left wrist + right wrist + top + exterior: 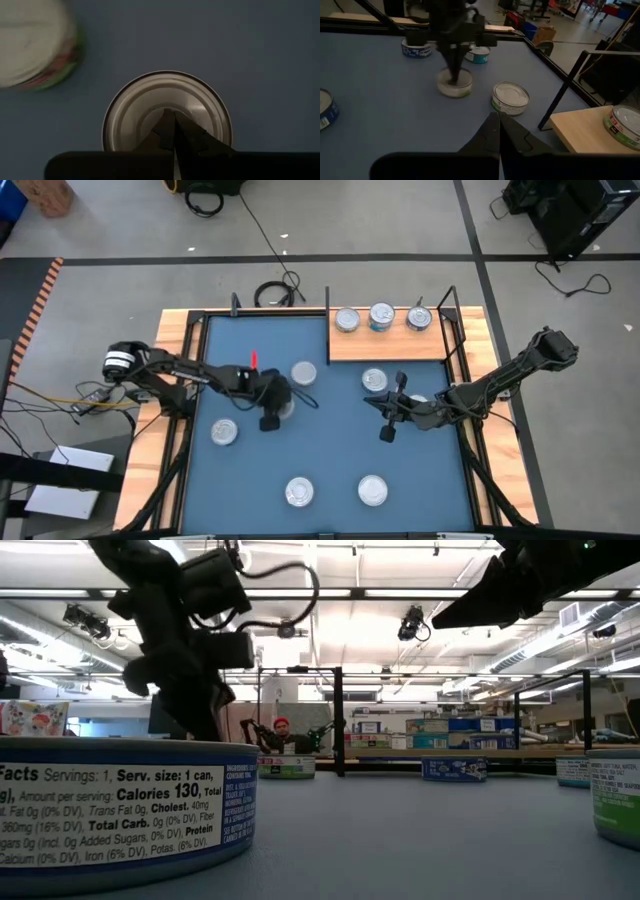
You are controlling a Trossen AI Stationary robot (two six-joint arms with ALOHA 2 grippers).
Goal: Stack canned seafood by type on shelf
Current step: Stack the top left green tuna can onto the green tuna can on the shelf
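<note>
The left pincer point(271, 418), fingers pressed together and holding nothing, points down onto a tin point(167, 114) on the blue mat point(330, 442). The right pincer point(385, 430), likewise closed and empty, hovers mid-mat. Three tins point(381, 317) sit on the shelf point(388, 344).

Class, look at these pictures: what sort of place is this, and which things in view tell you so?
Probably a robotics lab or workshop. Two robot arms work over a blue mat strewn with tins, cables trail across a taped concrete floor, and the low view shows open ceiling lights and a person seated at benches behind.
</note>
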